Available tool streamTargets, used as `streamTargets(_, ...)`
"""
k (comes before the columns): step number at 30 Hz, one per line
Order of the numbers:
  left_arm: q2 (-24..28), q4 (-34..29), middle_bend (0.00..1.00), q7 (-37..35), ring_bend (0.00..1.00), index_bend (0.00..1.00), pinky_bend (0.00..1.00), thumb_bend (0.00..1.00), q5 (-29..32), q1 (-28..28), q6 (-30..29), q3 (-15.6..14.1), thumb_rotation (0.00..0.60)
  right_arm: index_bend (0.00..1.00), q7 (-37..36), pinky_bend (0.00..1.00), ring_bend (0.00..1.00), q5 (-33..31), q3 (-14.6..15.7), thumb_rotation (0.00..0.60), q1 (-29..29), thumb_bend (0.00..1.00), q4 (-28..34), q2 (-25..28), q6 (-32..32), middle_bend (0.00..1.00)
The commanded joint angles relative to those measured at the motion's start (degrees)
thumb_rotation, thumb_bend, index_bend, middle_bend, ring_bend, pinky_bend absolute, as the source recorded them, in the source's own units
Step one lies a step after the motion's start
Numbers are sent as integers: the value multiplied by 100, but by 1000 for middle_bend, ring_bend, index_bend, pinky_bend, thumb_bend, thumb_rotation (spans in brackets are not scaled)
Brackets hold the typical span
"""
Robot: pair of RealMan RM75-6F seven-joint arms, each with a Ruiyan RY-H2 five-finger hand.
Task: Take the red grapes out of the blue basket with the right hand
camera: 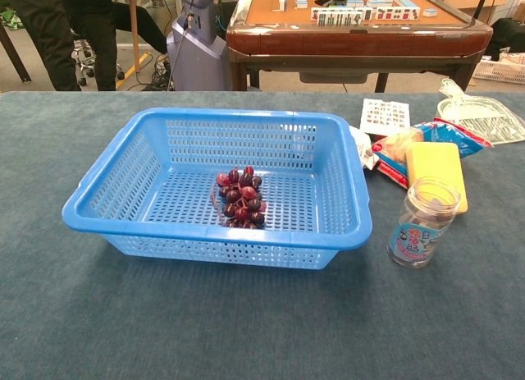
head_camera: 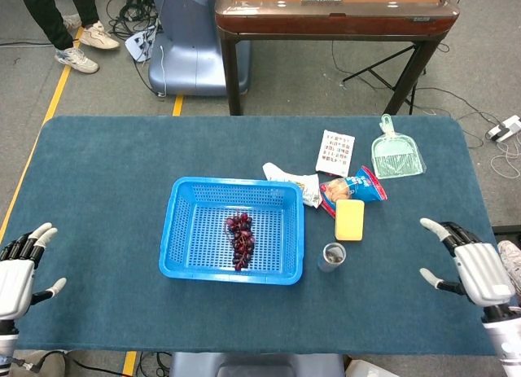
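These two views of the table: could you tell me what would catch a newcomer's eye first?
The bright blue basket near the table's middle, with red grapes lying inside. Right of it stand a small jar and a yellow sponge. Both hands, left and right, are open at the table's edges.

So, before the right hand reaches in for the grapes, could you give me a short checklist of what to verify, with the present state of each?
1. Right hand free to grasp: ok; its fingers are spread and it holds nothing.
2. Red grapes in reach of a top grasp: ok; they lie uncovered on the floor of the blue basket, near its middle.
3. Path from the right clear: not ok; the glass jar stands just beside the basket's right wall, the yellow sponge behind it.
4. Left hand out of the way: ok; it is open at the table's left edge.
5. Grape stem direction: cannot tell.
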State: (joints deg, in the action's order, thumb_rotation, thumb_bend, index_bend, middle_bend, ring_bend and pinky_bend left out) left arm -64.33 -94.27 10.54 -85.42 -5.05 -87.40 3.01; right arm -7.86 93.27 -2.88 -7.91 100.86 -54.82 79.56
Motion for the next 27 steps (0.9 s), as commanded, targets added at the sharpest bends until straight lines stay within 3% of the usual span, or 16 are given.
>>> streamTargets(1, 13, 4, 143, -38, 157, 190, 183, 150, -3, 41, -37, -23, 600, 170, -14, 310, 190, 328, -132, 600, -646, 129, 433, 309, -716, 272)
streamTargets(9, 85, 16, 143, -160, 157, 190, 183, 149, -24, 191, -215, -63, 600, 170, 48, 310, 190, 168, -667, 600, -2093, 111, 828, 232, -2298, 265)
streamTargets(15, 152, 1, 143, -249, 157, 194, 183, 149, -14, 332, -361, -94, 600, 174, 525, 310, 190, -577, -1154, 600, -3368, 111, 444, -565, -3639, 242)
streamTargets(18, 196, -16, 143, -280, 157, 206, 183, 149, -7, 382, -401, -104, 600, 228, 836, 310, 190, -977, -1301, 600, -3863, 111, 138, -1014, -4070, 237)
streamTargets(22, 245, -43, 143, -326, 157, 210, 183, 149, -39, 457, -522, -100, 600, 238, 1191, 310, 190, -1464, -1417, 600, -4436, 111, -261, -1549, -4495, 237)
streamTargets(27, 290, -62, 143, -398, 157, 210, 183, 150, -54, 511, -549, -118, 600, 238, 1791, 310, 190, -1962, -1304, 600, -5031, 111, -752, -2140, -4914, 237)
